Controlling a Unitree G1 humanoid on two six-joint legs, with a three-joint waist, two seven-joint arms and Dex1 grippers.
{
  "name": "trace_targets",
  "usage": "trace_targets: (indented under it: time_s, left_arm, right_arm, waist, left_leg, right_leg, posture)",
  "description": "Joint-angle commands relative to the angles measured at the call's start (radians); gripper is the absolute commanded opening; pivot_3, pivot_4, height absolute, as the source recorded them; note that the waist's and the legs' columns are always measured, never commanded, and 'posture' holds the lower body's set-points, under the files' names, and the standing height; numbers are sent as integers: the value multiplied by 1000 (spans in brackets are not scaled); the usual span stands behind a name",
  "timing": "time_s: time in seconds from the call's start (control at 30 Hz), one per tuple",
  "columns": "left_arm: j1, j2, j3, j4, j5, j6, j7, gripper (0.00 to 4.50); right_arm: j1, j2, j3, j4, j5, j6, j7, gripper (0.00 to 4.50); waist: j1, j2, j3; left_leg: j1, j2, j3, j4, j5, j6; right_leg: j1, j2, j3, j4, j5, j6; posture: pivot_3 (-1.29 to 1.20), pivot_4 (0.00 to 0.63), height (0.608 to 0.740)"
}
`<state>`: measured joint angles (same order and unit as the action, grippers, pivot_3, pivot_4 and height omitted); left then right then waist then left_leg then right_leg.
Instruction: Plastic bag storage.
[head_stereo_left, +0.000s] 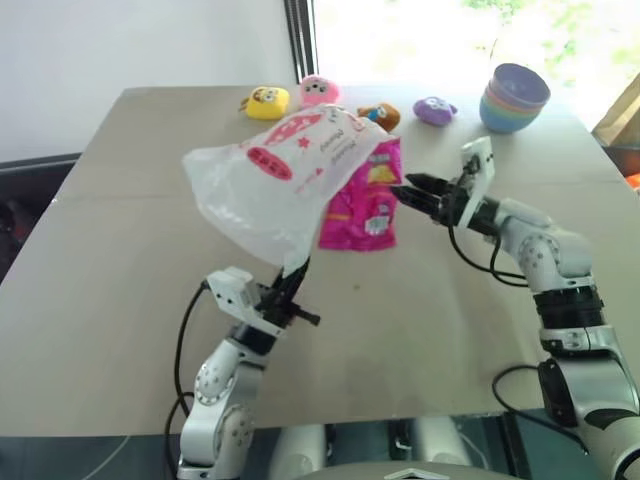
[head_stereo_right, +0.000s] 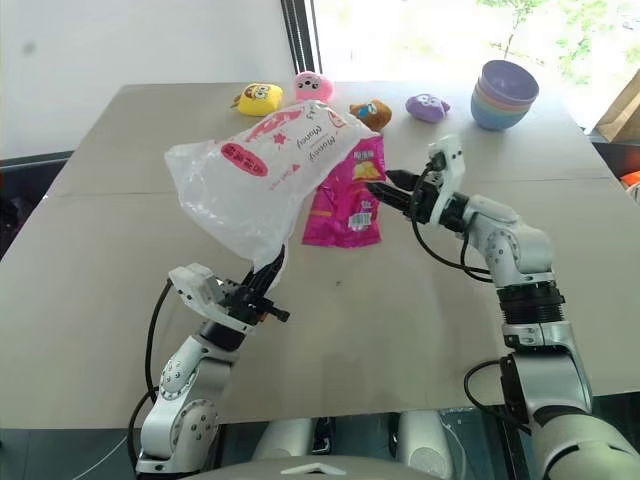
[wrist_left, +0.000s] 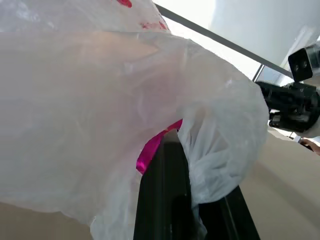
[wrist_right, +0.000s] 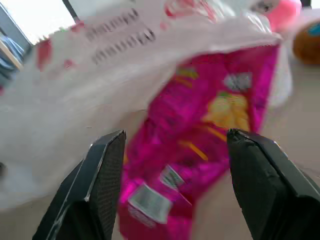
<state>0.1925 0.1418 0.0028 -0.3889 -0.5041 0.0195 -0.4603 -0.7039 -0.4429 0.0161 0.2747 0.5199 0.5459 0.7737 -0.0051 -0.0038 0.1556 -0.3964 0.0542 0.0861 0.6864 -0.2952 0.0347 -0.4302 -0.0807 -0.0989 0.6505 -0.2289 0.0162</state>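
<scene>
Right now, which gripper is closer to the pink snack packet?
Right. The right gripper hangs open just beside the snack packet's edge, fingers pointing at it. The left gripper sits lower and nearer the robot, shut on the plastic bag, which lies between it and the packet.

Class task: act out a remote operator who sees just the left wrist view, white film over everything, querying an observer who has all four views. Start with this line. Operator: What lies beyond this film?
Observer: A magenta snack packet on the table, partly under the plastic bag.
Operator: Is the right gripper holding anything?
Observer: No. The right gripper is open, aimed at the packet.
Operator: What holds the bag up?
Observer: The left gripper, shut on the bag's lower end.
Operator: Anything at the far edge?
Observer: Small plush toys and stacked bowls.
</scene>
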Motion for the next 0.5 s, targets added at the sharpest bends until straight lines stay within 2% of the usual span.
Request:
trace_targets:
  time_s: [0.03, 0.13, 0.27, 0.33, 0.4, 0.5]
  left_arm:
    - [-6, 9, 8, -25, -15, 3, -11, 0]
    - [-16, 13, 2, -16, -18, 9, -19, 0]
    - [-26, 15, -3, -7, -12, 16, -28, 0]
    - [-30, 16, -3, -6, -13, 20, -30, 0]
    - [-29, 18, -2, -5, -11, 21, -31, 0]
    - [-16, 13, 0, -5, -11, 17, -27, 0]
  right_arm:
    - [-13, -67, 167, -48, -190, -83, 75, 3213]
    - [-63, -34, 323, -16, -369, -162, 55, 3213]
    - [-127, 113, 370, 35, -429, -230, 21, 3213]
    - [-170, 254, 273, 26, -337, -221, -37, 3213]
    - [-219, 359, 158, 21, -256, -289, -99, 3213]
    - [-227, 394, 100, 15, -225, -337, -96, 3213]
  waist:
    - [-2, 0, 0]
    - [-13, 0, 0]
    - [-15, 0, 0]
    - [-14, 0, 0]
    - [-10, 0, 1]
    - [9, -2, 0]
  left_leg:
    - [0, 0, 0, 0, 0, 0]
    - [1, 1, 0, 0, 0, 0]
    - [2, 2, 1, 0, 1, -1]
    - [3, 2, 1, 0, 2, -3]
    - [2, 2, 1, 1, 2, -3]
    - [-1, 2, -1, 1, 2, -3]
  right_leg:
    - [0, 0, 0, 0, 0, 0]
    - [-1, 1, 1, 0, 0, 0]
    - [-2, 3, 3, 5, 0, 0]
    - [-3, 3, 3, 7, 0, -1]
    - [-3, 2, 3, 7, 0, -1]
    - [-3, 0, 0, 5, 0, -1]
  posture:
    - [0, 150, 740]
    - [0, 150, 740]
    - [0, 150, 740]
    - [0, 150, 740]
    - [0, 150, 740]
    - [0, 150, 740]
